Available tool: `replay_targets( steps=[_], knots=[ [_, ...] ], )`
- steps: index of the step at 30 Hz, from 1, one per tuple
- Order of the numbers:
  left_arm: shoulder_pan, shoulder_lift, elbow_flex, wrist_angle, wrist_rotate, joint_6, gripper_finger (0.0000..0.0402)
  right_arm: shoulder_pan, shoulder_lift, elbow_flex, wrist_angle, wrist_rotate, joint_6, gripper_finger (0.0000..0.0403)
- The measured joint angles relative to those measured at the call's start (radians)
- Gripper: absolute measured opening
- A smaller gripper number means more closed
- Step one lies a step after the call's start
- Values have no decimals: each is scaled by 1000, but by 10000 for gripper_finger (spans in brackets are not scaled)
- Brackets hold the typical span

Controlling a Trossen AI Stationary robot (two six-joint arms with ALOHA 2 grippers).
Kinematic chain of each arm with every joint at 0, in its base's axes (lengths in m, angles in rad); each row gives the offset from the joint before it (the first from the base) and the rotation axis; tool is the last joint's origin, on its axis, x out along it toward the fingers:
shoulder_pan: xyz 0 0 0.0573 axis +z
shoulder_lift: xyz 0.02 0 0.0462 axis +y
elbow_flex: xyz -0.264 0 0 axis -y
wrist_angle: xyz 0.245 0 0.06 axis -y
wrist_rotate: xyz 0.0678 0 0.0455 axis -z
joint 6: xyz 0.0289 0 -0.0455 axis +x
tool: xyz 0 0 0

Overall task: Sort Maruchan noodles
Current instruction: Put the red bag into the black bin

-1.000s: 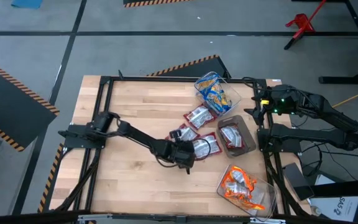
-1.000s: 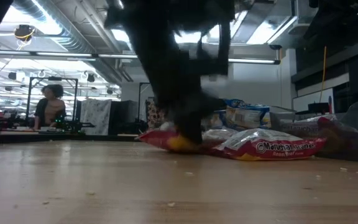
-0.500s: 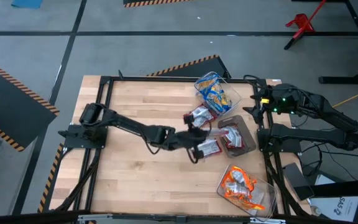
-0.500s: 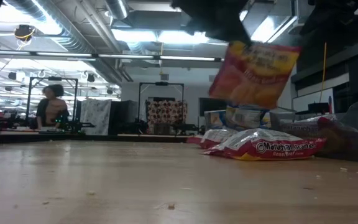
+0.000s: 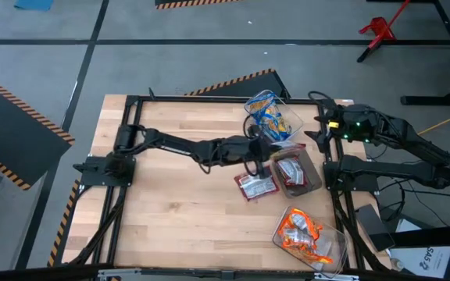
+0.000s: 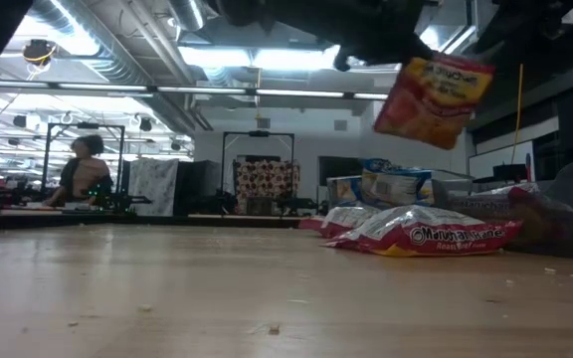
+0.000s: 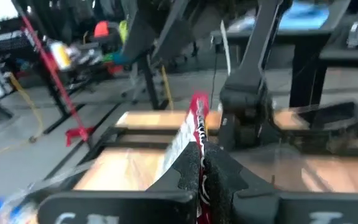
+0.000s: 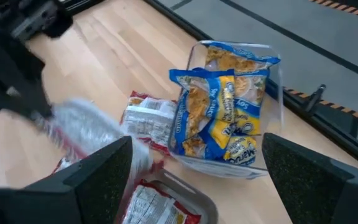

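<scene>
On the pale wooden surface (image 5: pixel 170 211), the left claw (image 5: pixel 254 148) is pinching a flat red-and-white plastic noodle packet (image 6: pixel 434 88) aloft near the right edge, and it should release only once squarely over the dark grey tub (image 5: pixel 316 173) of matching reds, while the right claw (image 8: pixel 191 186) is waiting spread and empty.

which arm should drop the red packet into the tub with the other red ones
Left. Its claw is shut on the red packet, raised beside the dark tub holding red packets. The right claw waits at the table's edge.

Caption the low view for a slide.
Left claw carries a red packet above another red packet lying on the table.
</scene>
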Motion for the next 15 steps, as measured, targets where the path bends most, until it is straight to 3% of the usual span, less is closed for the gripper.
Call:
replay_targets(
  steps=[5, 15],
  knots=[
    [-8, 117, 149, -2, 41, 16, 4, -1, 0, 0, 0, 25, 0, 344],
    [-8, 322, 374, -56, -47, 96, 5, -1, 0, 0, -5, 25, 0, 344]
  ],
)
